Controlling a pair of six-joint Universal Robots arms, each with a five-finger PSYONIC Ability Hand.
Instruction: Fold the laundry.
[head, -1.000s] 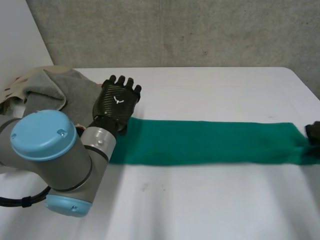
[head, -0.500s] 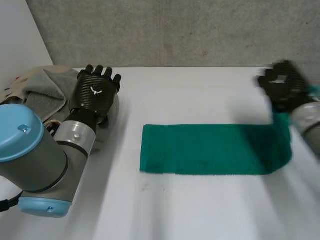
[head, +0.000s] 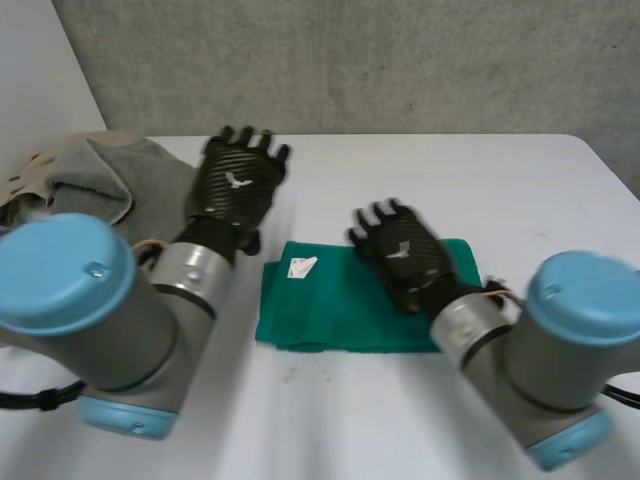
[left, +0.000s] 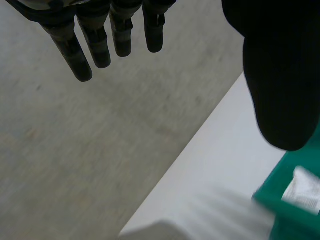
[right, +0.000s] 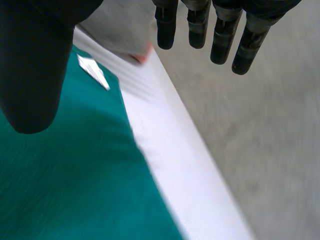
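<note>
Since the white table (head: 420, 170) is the biggest thing, we start there. On it lies the green cloth (head: 330, 310), folded short, under our right hand (head: 405, 250) and just beside the thumb of our left hand (head: 235, 185). A grey laundry pile (head: 120, 180) waits on the left hand's other side. Both hands have straight, spread fingers and hold nothing. We think the right hand is over the cloth to pat the fold flat. A little white tag (head: 301, 266) sits near our right fingertips.
</note>
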